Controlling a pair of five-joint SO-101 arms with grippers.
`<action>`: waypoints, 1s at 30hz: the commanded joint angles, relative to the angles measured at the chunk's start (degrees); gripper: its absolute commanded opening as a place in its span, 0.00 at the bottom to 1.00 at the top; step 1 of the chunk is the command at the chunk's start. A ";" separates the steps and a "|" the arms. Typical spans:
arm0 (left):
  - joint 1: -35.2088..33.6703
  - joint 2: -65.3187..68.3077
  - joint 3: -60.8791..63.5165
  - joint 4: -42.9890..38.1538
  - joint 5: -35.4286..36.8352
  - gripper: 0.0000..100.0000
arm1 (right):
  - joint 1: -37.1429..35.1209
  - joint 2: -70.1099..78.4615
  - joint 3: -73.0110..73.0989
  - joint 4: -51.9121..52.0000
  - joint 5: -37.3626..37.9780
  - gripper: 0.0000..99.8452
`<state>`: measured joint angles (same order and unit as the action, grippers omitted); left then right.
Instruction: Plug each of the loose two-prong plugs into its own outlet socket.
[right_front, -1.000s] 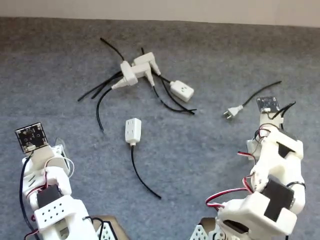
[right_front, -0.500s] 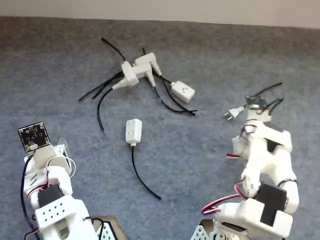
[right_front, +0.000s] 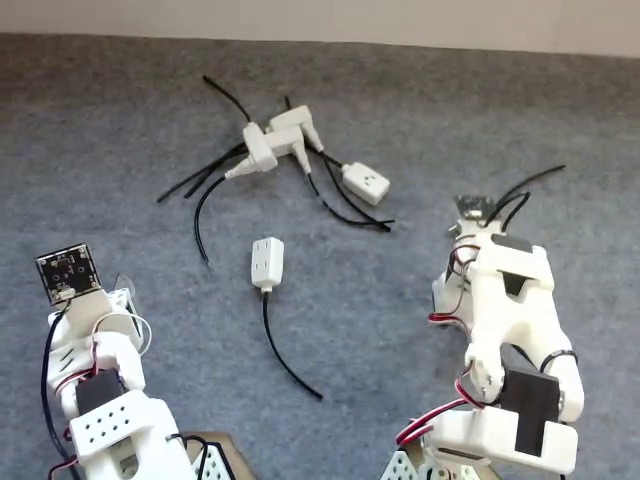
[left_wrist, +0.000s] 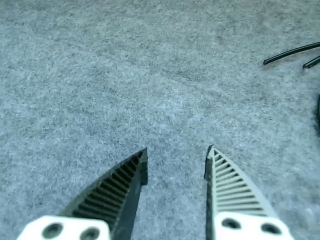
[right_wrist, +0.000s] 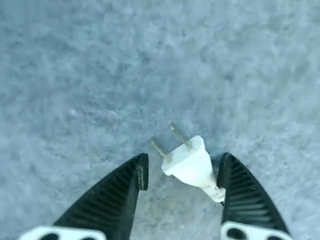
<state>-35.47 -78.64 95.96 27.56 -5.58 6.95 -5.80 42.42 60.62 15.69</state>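
**Right gripper** (right_wrist: 185, 158): fingers spread, one on either side of a white two-prong plug (right_wrist: 189, 162) that lies flat on the grey worktop (right_front: 120, 130). Prongs point away from the wrist; the cord end runs back btwn the fingers. Can't tell whether either finger touches the plug.

**Right arm** (right_front: 510, 300): seen from above, stretched over the right side of the worktop w/ its wrist covering the plug. The plug's black cord (right_front: 535, 182) runs out past the wrist toward the far right.

**Left gripper** (left_wrist: 177, 150): fingers spread, nothing btwn them, over bare worktop.

**Left arm** (right_front: 95, 350): at the near-left corner, well apart from all plugs & sockets.

**Outlet socket** (right_front: 266, 257): white, mid-worktop, slots up. Its own cord (right_front: 285, 355) trails toward the near edge.

**Second socket** (right_front: 366, 182): white, farther back & to the right of the first, about halfway btwn it & the right arm's wrist.

**Cluster** (right_front: 272, 143): several white plug/socket bodies at far centre w/ black cords crossing & fanning out to the left. Can't tell which pieces are mated.
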 joint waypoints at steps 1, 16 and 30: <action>1.10 -0.75 -0.92 -0.70 -0.09 0.20 | 0.57 -1.89 -0.40 1.19 2.37 0.22; 1.19 -0.75 -0.92 -0.70 -0.09 0.20 | 12.88 -1.80 -0.40 1.01 28.40 0.20; 1.19 -0.75 -0.92 -0.70 -0.09 0.20 | 2.42 -1.80 -0.40 0.84 31.56 0.05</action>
<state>-35.47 -78.64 95.96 27.56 -5.58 11.43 -5.89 42.42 61.14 46.73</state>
